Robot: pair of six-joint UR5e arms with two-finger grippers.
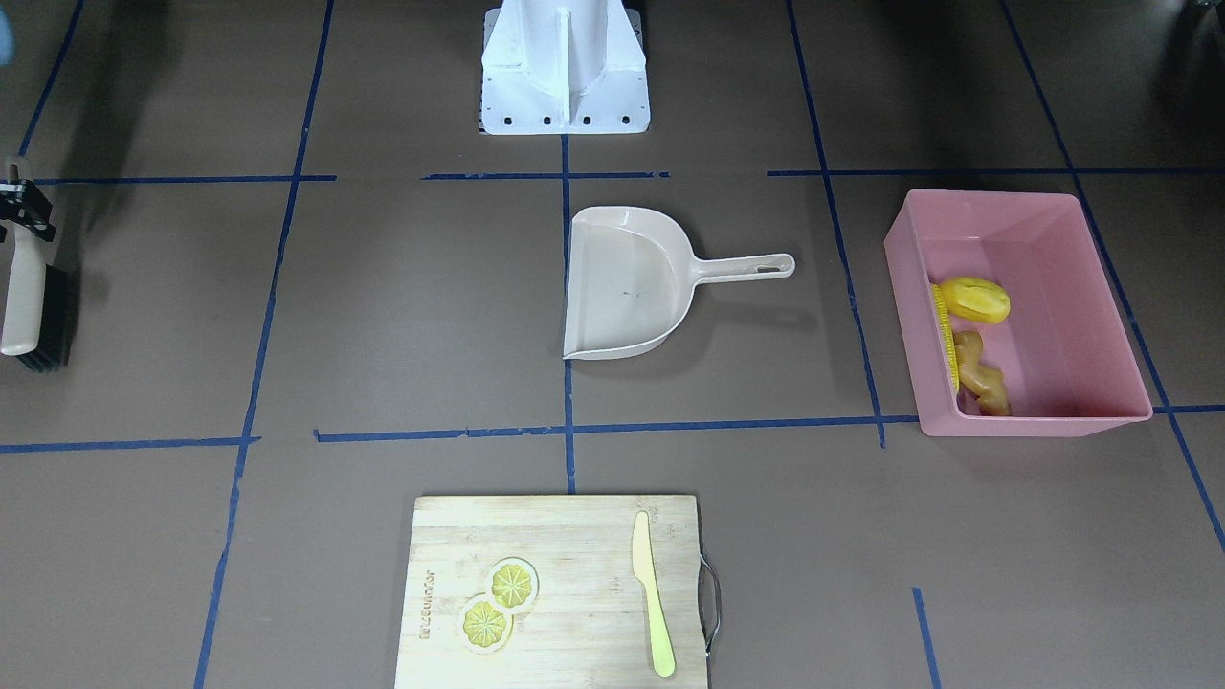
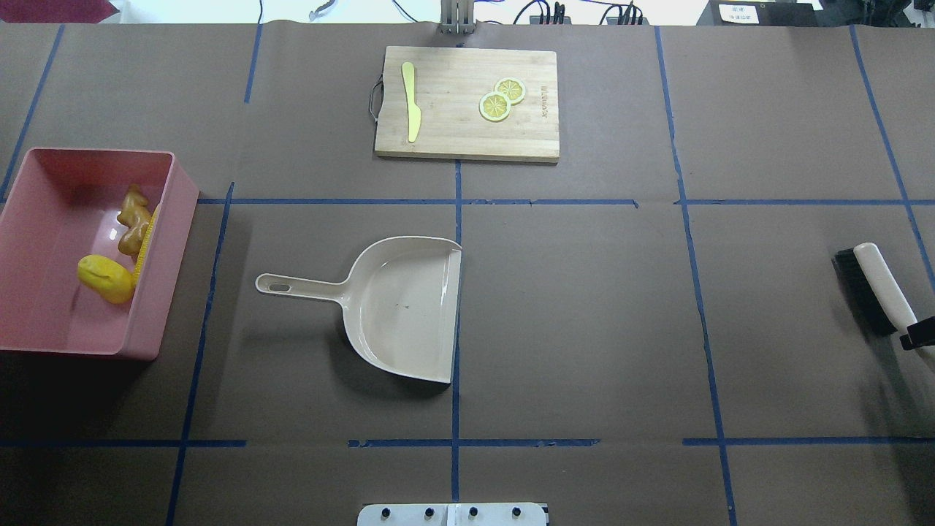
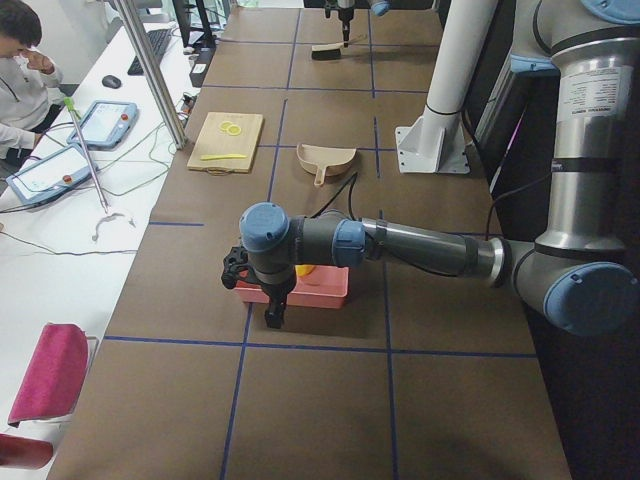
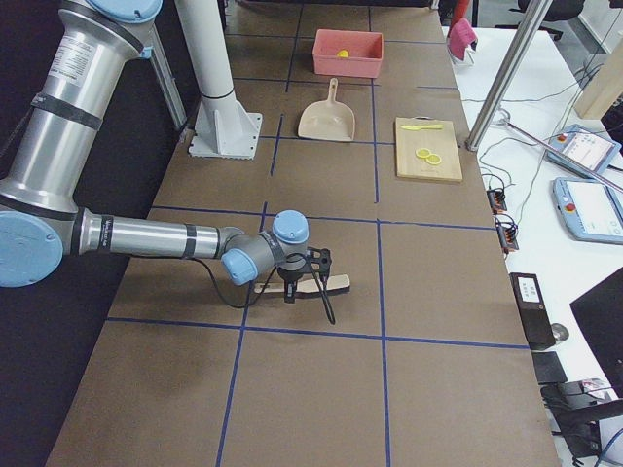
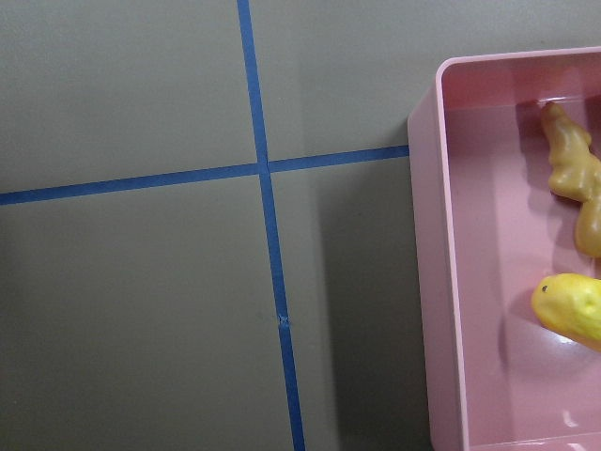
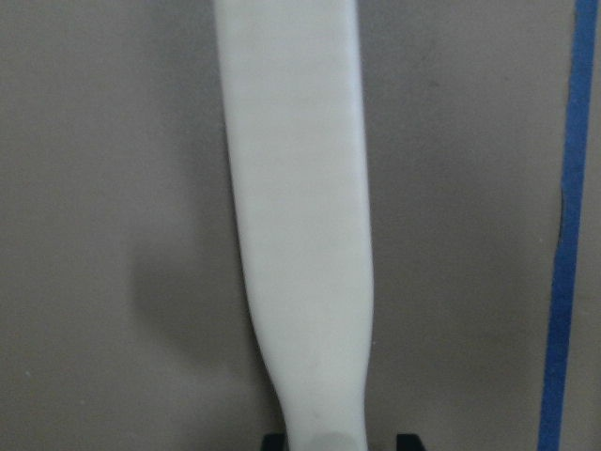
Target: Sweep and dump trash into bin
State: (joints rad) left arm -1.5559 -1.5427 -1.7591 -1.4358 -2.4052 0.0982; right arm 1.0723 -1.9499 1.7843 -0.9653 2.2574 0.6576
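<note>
All three pieces are binned; my tools sit at opposite ends of the counter [image 2: 584,307].
The corn cob [image 2: 144,245], yellow lump [image 2: 106,277] and ginger root [image 2: 133,219] lie inside the pink bin [image 2: 164,292], against the wall nearest the dustpan [image 2: 402,314]. My left tool [image 3: 272,315] hangs just beside the bin's outer side; it is empty, but I cannot tell whether its grip is open or closed. My right tool [image 6: 338,440], well apart, loosely straddles the handle of the brush [image 2: 873,285], with a gap showing.

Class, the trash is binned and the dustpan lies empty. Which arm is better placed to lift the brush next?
Right. The right gripper already straddles the handle of the brush, while the left gripper hangs far off by the pink bin.
</note>
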